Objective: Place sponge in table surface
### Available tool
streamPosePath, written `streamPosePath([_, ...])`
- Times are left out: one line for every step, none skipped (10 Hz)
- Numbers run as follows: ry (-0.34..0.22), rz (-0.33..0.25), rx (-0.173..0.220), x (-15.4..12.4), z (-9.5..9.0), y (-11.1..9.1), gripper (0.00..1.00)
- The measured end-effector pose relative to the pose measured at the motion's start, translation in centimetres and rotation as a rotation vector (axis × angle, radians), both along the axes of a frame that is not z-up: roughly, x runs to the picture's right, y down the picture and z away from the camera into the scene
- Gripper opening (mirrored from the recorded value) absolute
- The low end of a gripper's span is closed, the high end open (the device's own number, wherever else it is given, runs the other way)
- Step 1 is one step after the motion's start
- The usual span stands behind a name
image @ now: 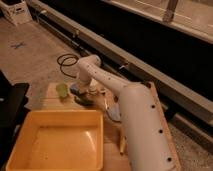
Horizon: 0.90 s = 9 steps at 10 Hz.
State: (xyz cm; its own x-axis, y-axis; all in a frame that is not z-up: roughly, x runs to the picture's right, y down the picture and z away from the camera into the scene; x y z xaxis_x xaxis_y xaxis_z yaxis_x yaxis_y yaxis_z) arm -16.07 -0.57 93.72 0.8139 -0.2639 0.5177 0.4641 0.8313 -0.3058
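The hand (82,94) is down low over the upper left part of the surface (50,100), pressed together. The sponge (75,89) shows as a small blue-grey block right against the hand's left side, left of centre in the frame. I cannot tell whether it is pinched or already lying on the wood. A pale green cup (61,89) stands just left of it, a dark oblong thing (84,100) lies just below the hand, and a pale blue cloth (114,113) lies further to the lower right. A yellow tub (55,114) fills the lower left.

To place it well, the sponge should meet bare wood between the cup and the dark thing before the hand spreads. The hand should then rise straight up, so that nothing is dragged or knocked.
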Motion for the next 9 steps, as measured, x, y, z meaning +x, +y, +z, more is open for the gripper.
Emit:
streamPosePath([-0.012, 0.001, 0.034, -0.4, -1.8, -1.1, 0.0])
streamPosePath([-0.024, 0.001, 0.074, -0.7, -3.9, -2.4, 0.0])
streamPosePath([-0.038, 0.003, 0.119, -1.0, -5.8, -3.4, 0.0])
streamPosePath([-0.043, 0.001, 0.144, -1.2, -6.8, -3.9, 0.0])
streamPosePath([-0.041, -0.003, 0.176, -1.5, -7.8, -4.3, 0.0])
streamPosePath([-0.031, -0.008, 0.198, -1.5, -8.5, -4.5, 0.0])
streamPosePath([-0.022, -0.01, 0.209, -1.3, -8.8, -4.6, 0.0])
streamPosePath([-0.012, -0.009, 0.216, -1.0, -9.0, -4.7, 0.0])
streamPosePath([0.001, -0.007, 0.223, -0.7, -9.2, -4.6, 0.0])
